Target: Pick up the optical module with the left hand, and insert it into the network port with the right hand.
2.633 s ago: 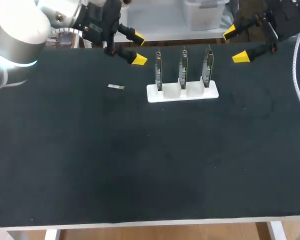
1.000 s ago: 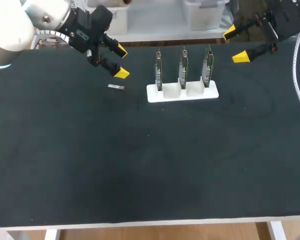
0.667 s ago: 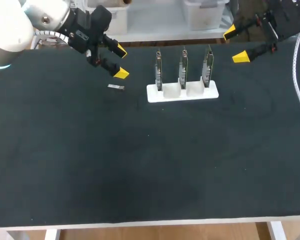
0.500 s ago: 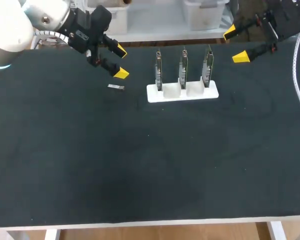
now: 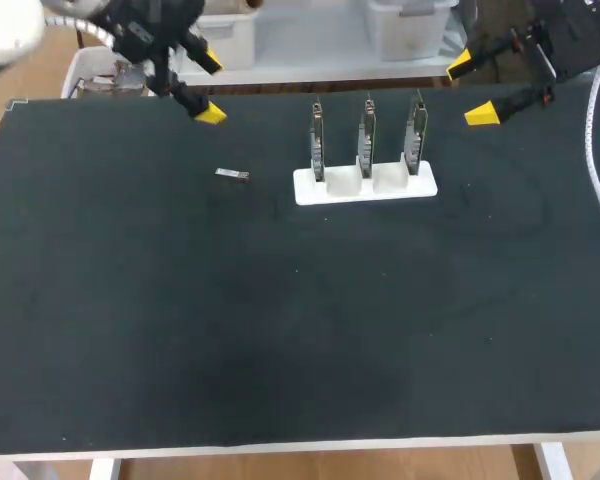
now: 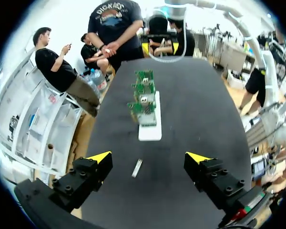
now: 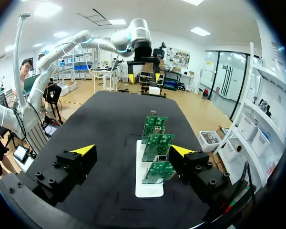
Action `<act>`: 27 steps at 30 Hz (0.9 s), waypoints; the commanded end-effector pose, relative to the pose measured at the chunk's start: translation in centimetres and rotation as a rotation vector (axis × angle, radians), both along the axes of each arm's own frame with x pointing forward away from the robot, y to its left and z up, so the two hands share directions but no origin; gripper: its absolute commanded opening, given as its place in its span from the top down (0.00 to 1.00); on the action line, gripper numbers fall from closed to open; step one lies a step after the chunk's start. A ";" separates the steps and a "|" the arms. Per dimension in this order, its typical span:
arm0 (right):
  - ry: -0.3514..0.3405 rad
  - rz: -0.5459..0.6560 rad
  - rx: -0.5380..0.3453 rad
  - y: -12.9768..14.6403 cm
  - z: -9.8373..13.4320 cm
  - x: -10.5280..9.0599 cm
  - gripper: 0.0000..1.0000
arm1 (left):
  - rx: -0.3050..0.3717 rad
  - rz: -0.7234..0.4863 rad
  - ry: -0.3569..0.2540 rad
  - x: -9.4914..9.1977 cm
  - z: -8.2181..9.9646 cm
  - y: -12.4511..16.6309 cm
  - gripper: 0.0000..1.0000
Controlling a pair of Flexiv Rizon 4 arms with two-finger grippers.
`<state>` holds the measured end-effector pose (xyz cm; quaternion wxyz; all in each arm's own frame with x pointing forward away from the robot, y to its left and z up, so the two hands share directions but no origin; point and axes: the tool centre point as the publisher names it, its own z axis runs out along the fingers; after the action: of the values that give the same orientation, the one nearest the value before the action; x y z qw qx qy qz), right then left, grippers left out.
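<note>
The optical module (image 5: 232, 175), a small silver bar, lies flat on the black table (image 5: 280, 330), left of the white stand (image 5: 365, 185). Three green network boards (image 5: 367, 135) stand upright in that stand. My left gripper (image 5: 208, 88) hangs open over the table's far left edge, behind and left of the module. In the left wrist view the module (image 6: 137, 168) lies below and just ahead of the open left gripper (image 6: 148, 157), with the boards (image 6: 144, 95) farther on. My right gripper (image 5: 471, 89) is open and empty at the far right, with the boards (image 7: 156, 152) just ahead of it (image 7: 132, 150).
A white cable (image 5: 598, 150) hangs down beside my right arm at the table's right edge. Apart from the stand's white base (image 7: 149, 186), only the dark mat shows in the middle and front of the table.
My left gripper has drawn back and to the left, away from the module, and most of that arm has left the head view. The module, stand and right gripper have not moved.
</note>
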<state>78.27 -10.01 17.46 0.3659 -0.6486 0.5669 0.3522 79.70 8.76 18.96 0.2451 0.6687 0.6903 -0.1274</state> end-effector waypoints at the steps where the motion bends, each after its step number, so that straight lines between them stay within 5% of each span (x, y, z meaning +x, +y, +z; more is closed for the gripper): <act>1: 0.000 0.001 0.000 0.0 0.0 0.1 0.00 | 0.248 0.007 0.010 0.4 0.9 1.5 0.00; 5: 0.000 0.001 0.000 0.0 0.0 0.1 0.00 | 0.294 0.004 0.049 -0.3 -0.2 2.7 0.00; 12: 0.000 0.001 0.000 0.0 0.0 0.1 0.00 | 0.239 0.014 0.108 -1.3 -4.2 1.6 0.00; 27: 0.000 0.001 0.000 0.0 0.0 0.1 0.00 | 0.168 0.025 0.073 -0.6 -7.2 0.5 0.00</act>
<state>78.27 -10.01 17.46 0.3659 -0.6486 0.5669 0.3522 79.20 9.28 12.47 0.1586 0.6727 0.7173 -0.0887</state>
